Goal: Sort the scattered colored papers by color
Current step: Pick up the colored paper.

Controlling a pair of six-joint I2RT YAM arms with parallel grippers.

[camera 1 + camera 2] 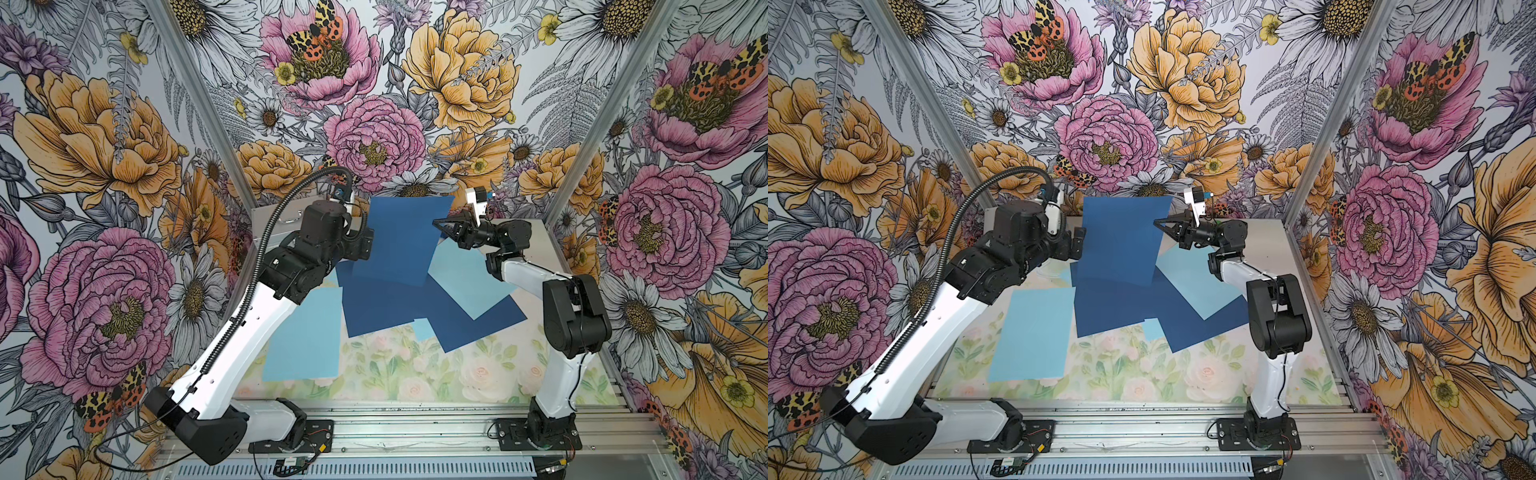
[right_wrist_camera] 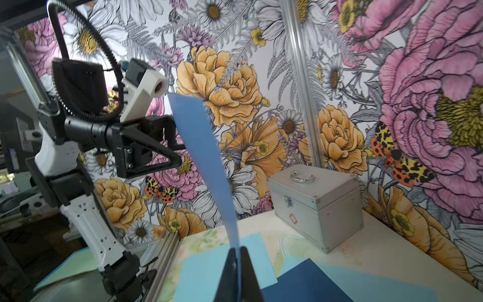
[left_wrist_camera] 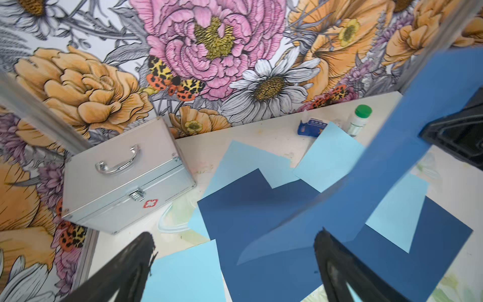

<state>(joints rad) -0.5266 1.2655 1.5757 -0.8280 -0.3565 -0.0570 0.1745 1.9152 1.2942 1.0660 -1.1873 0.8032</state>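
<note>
Both top views show a dark blue sheet (image 1: 401,239) (image 1: 1121,241) lifted off the counter (image 1: 540,365) and hanging almost upright between the two arms, its far edge raised toward the back wall. The right gripper (image 1: 441,227) (image 1: 1163,226) has its jaws clamped together on the sheet's right-hand edge; the right wrist view shows the same sheet (image 2: 206,162) edge-on, rising from the closed jaws. The left gripper (image 1: 1077,243) sits just beside the sheet's left-hand edge with its jaws spread wide apart; in the left wrist view the two black fingers (image 3: 125,272) stand far from each other and the sheet (image 3: 392,167) runs slantwise past one of them, not pinched. Below, the other colored papers lie flat on the counter in an overlapping scatter: navy sheets (image 1: 386,307) in the middle, a light blue sheet (image 1: 305,336) near the left arm, partly tucked under a navy one, and another light blue sheet (image 1: 465,274) toward the right arm, lying over a navy sheet. A silver case (image 3: 125,175) (image 2: 317,198) stands at the back left of the counter, apart from the papers. A small blue-and-white packet (image 3: 312,126) and a white bottle with a green cap (image 3: 359,119) stand near the back wall.
</note>
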